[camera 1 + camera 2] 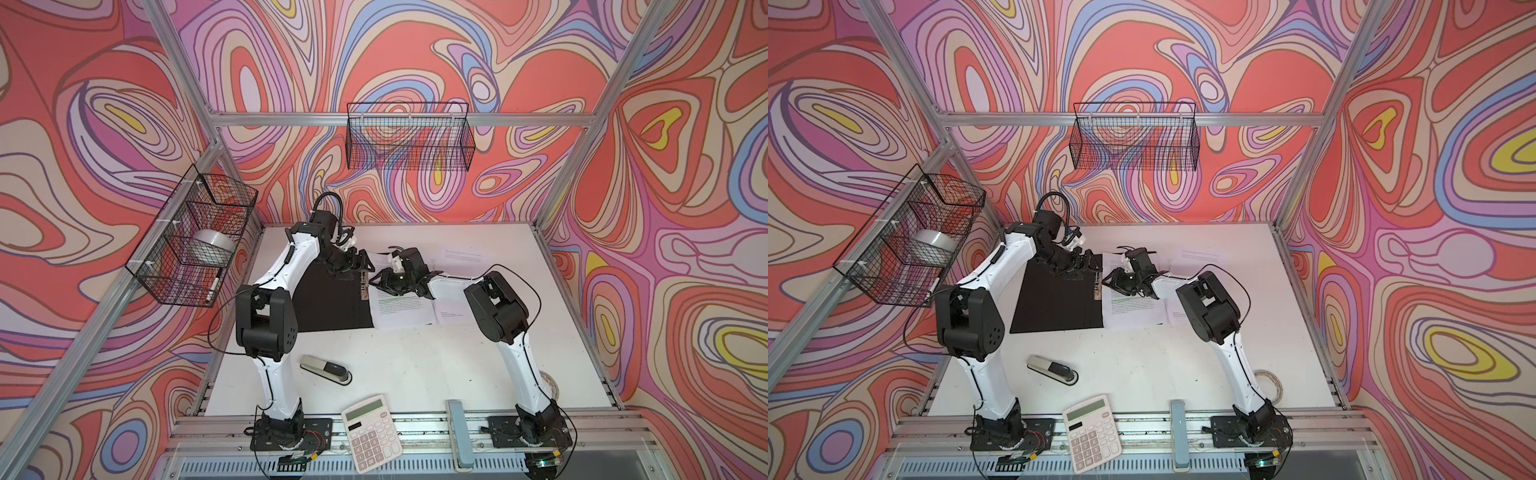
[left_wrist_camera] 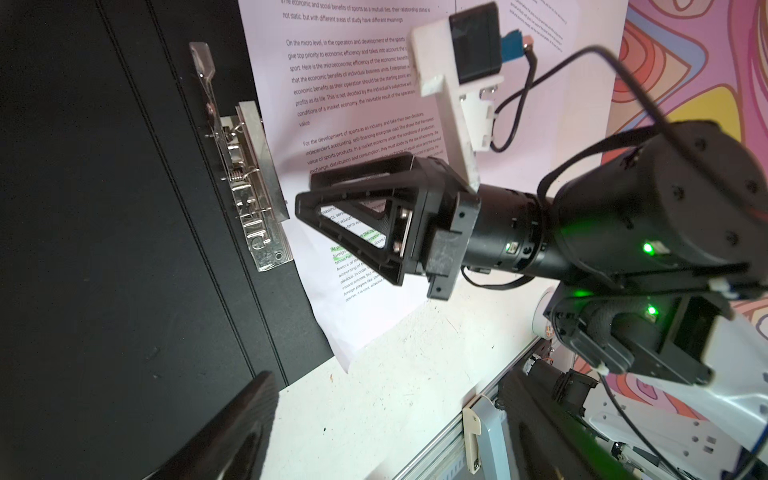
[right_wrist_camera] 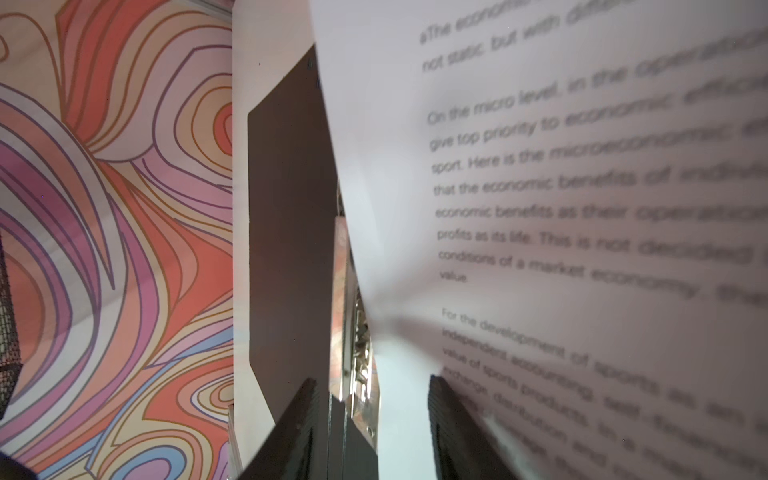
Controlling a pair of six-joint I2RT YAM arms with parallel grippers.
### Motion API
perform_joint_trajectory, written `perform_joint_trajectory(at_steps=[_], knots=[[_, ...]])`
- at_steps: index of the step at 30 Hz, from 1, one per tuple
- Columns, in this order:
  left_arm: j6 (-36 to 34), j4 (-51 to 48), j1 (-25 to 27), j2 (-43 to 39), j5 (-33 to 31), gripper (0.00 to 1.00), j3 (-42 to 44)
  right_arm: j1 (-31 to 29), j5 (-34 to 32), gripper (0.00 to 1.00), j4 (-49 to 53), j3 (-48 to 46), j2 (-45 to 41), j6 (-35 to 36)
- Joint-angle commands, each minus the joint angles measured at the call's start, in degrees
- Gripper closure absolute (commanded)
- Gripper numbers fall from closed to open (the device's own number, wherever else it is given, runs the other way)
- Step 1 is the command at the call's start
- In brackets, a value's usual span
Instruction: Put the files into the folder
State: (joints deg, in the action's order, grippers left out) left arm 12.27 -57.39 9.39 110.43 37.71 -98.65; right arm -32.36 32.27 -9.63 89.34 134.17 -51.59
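Right gripper (image 1: 375,281), jaws parted, at files (image 1: 401,309) edge beside folder (image 1: 328,305).

Site: robot lab test cell, not a real office. Evidence: alu-extrusion frame (image 1: 399,119) boxes in a white bench top (image 1: 415,365). Printed swirl backdrop (image 1: 104,124) on all walls. Left arm (image 1: 274,266) & right arm (image 1: 515,361) bolted to black base plates (image 1: 322,426) at front rail. Rear wire basket (image 1: 409,137) hung on frame. Office props include stapler (image 1: 326,369), calculator (image 1: 372,432).

The folder (image 1: 332,303) lies open, black inside up; the printed white files (image 1: 401,309) overlap its right edge.
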Motion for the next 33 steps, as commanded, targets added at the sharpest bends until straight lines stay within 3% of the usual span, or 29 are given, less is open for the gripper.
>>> perform_joint_trajectory(at_steps=[1,5,14,21,29,33], knots=[[0.5,0.6,-0.2,-2.8,1.5,0.14,1.0,1.0,3.8,0.54,-4.9,2.3,2.5,-4.2],[0.1,0.5,-0.2,-3.5,3.1,0.12,0.4,1.7,5.4,0.53,-6.7,4.8,4.0,-7.1],[-1.6,-1.1,0.2,-5.9,2.5,0.11,-1.2,3.3,4.0,0.45,1.8,13.4,5.6,-4.7],[-1.7,0.6,0.3,-9.3,-0.8,0.12,0.8,3.5,4.4,0.43,3.4,13.9,4.2,-4.2],[-1.6,1.8,0.6,-10.1,-0.2,0.12,3.5,3.5,5.6,0.43,0.3,13.2,6.6,-6.5],[-3.9,1.4,2.8,-10.3,1.4,0.11,2.9,3.7,0.4,0.39,8.2,13.6,2.3,-0.2]])
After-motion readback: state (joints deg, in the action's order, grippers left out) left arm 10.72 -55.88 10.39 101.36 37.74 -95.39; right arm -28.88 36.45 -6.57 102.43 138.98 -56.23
